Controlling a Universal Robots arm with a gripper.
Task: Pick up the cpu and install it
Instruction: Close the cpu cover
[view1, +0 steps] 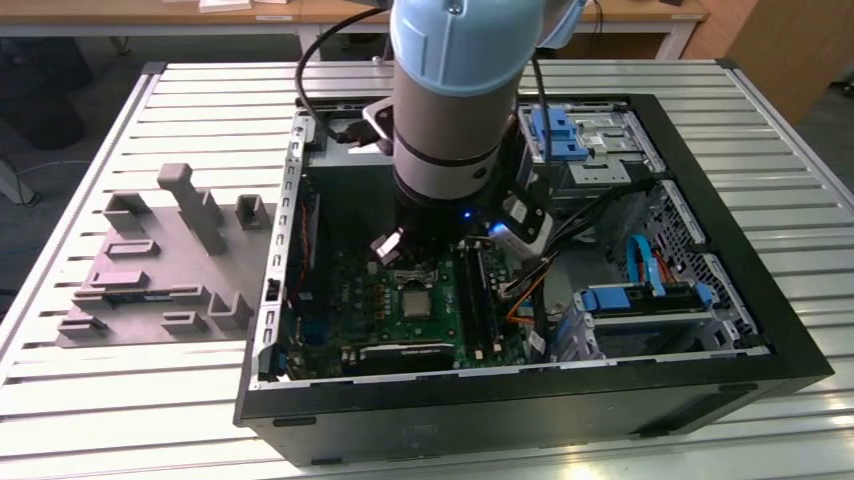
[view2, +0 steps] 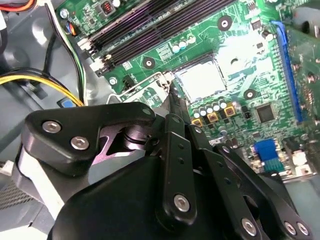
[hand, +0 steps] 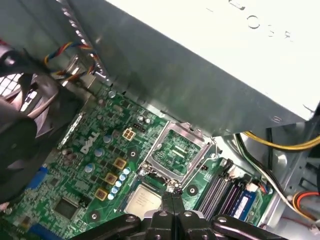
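On the green motherboard, the shiny square cpu sits socketed beside the clenched, empty gripper.

in the exterior view the arm runs off the picture's edge and hides the gripper and the part of the motherboard beneath it, and the cpu there is too small to tell how it sits in its socket. in the second wrist view the gripper covers one edge of the cpu, and the black linkage is cut by the picture's edge. in the first wrist view the gripper hides one corner of the cpu, and the fan is cut off at the edge.
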